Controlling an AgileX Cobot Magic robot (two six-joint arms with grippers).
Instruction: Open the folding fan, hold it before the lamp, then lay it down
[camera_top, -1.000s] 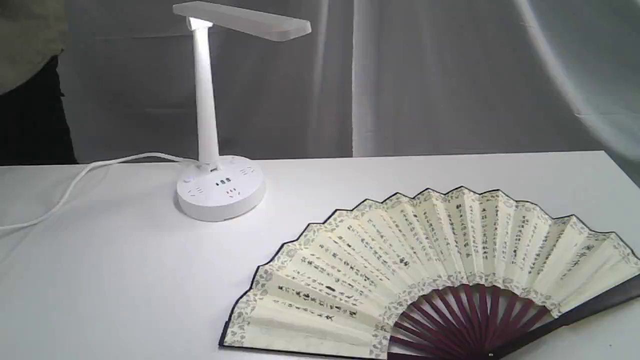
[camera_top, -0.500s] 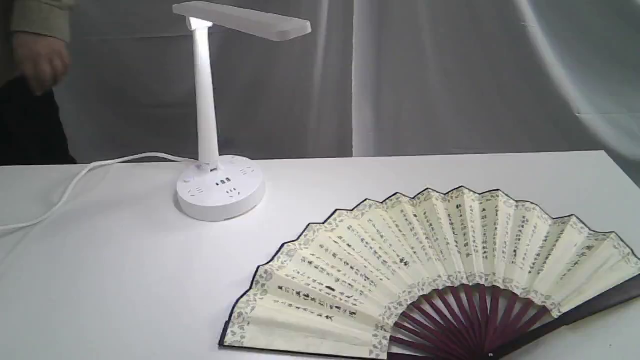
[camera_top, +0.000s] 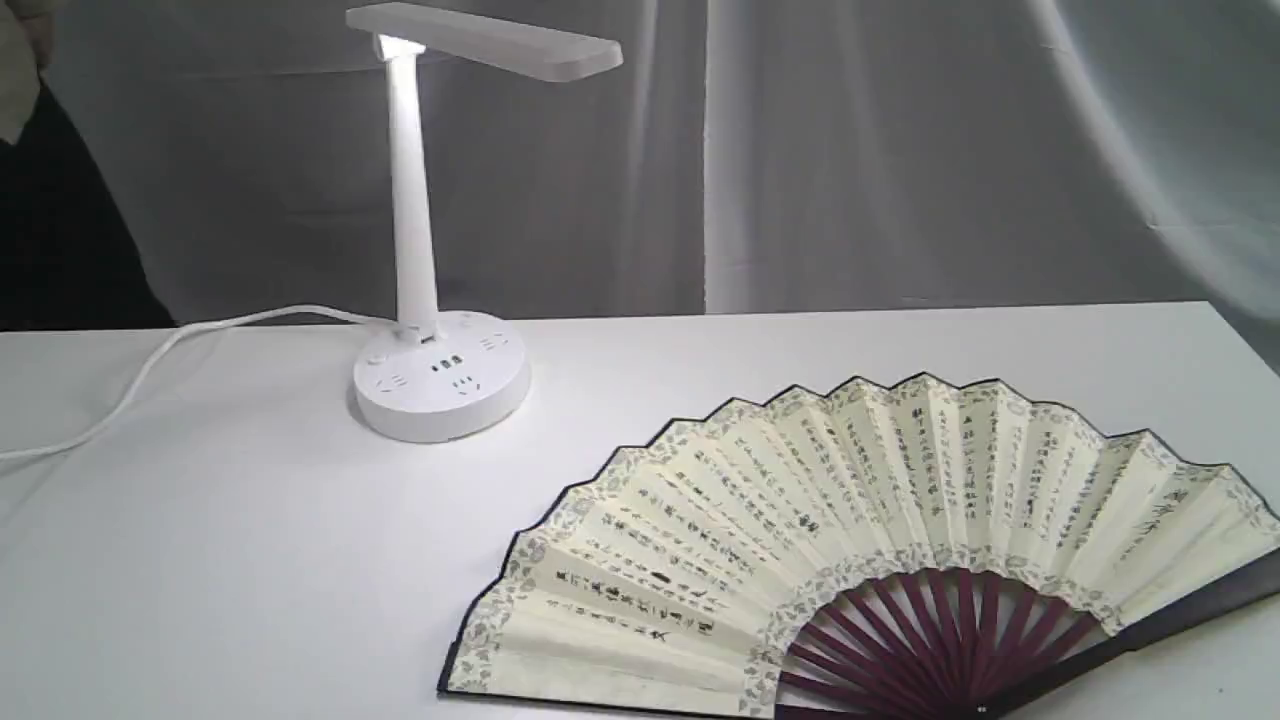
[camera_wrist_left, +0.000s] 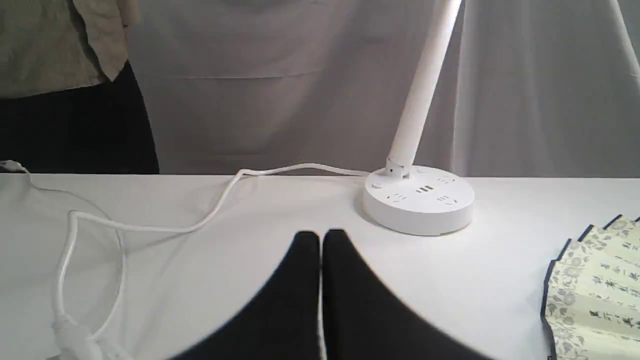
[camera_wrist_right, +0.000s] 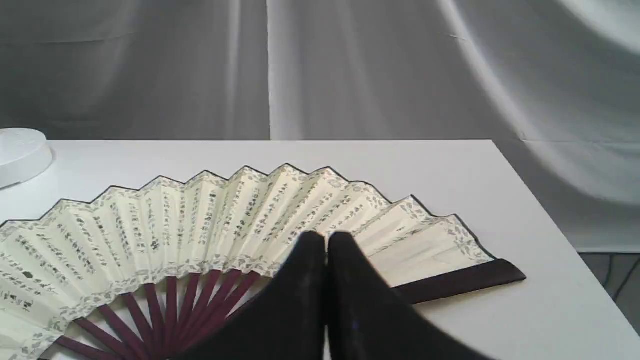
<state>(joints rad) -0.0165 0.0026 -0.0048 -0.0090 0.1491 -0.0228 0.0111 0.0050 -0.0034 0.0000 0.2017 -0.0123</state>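
- White counter (camera_top: 250, 560), near edge cut off in the exterior view
- Folding fan (camera_top: 800, 480) fully spread, flat on the counter right of the lamp and well apart from it; pivot and right guard tip cropped by the frame
- Lamp (camera_top: 415, 220) upright at rear left
- White cord (camera_top: 150, 365) trailing off the left edge
- Left jaws pressed together, empty, over bare counter
- Right jaws together, hiding some fan ribs; not touching the fan
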